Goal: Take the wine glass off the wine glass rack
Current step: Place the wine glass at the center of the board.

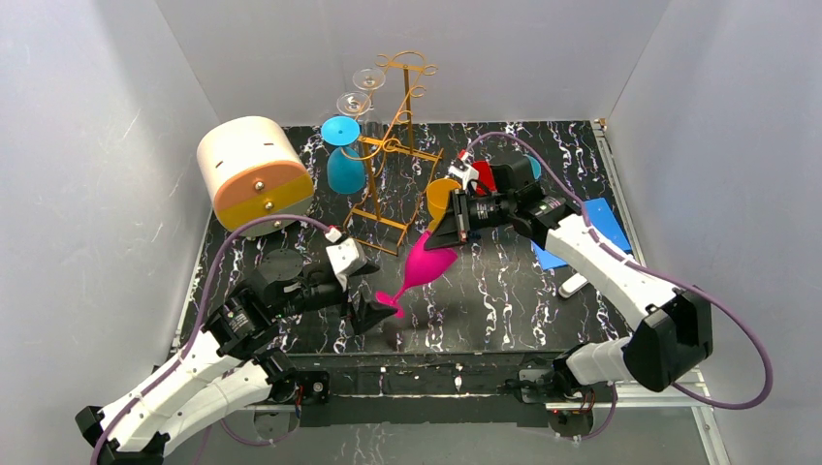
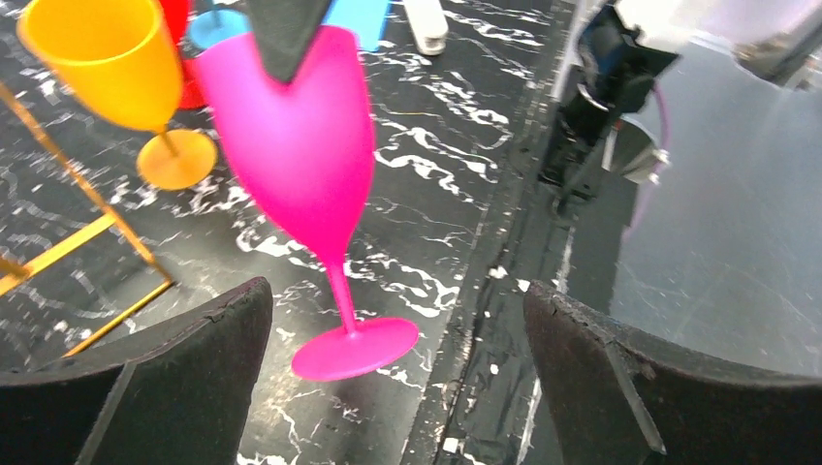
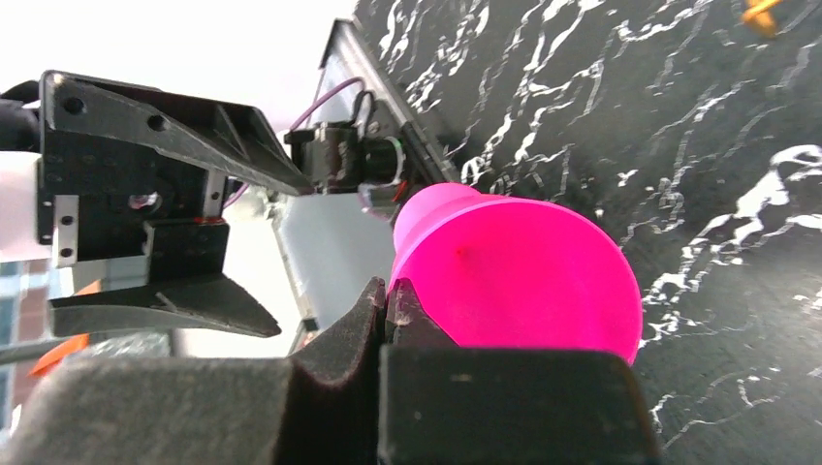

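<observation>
Over a black marbled table (image 1: 504,300), my right gripper (image 1: 444,234), arm stretched leftward, pinches the tilted pink wine glass (image 1: 425,262) by its rim (just beside the wine glass rack (image 1: 393,145)); my left gripper (image 1: 376,308) gapes wide at its foot.

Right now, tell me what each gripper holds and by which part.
The right gripper is shut on the pink wine glass, pinching the rim of its bowl. The left gripper holds nothing; its fingers stand open, clear of the glass's foot.
</observation>
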Tool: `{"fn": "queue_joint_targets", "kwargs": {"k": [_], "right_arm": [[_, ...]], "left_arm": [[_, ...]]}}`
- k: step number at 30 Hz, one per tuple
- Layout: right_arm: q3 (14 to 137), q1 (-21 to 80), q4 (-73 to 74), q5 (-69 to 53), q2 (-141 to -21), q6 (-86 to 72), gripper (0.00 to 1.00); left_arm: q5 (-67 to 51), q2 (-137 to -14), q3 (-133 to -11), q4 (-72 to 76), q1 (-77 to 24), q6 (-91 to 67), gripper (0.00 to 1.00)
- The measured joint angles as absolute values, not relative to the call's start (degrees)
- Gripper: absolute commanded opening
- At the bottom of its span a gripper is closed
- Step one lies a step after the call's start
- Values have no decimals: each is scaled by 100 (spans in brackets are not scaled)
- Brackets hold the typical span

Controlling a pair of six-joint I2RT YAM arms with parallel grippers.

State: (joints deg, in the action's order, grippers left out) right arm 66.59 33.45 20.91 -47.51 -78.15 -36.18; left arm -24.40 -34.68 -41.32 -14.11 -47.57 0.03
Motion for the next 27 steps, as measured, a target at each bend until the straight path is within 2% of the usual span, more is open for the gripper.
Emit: {"fn": "queue_joint_targets", "kwargs": {"k": [5,13,27], "right_arm": [[6659,3345,2353,-3916,-7467,-3371,1],[6495,3345,2808,-2279,-7072,-3083,1],[6309,3345,3516,436,-6665,-2880,1]], "left_arm": [[-1345,-3472,-4132,-1428,-4757,-541,98],[1400,-3743,-4333,-1992,-4742,-2320,98],[2904,-3675,-4556,-3004,-4742,-3142,98]]}}
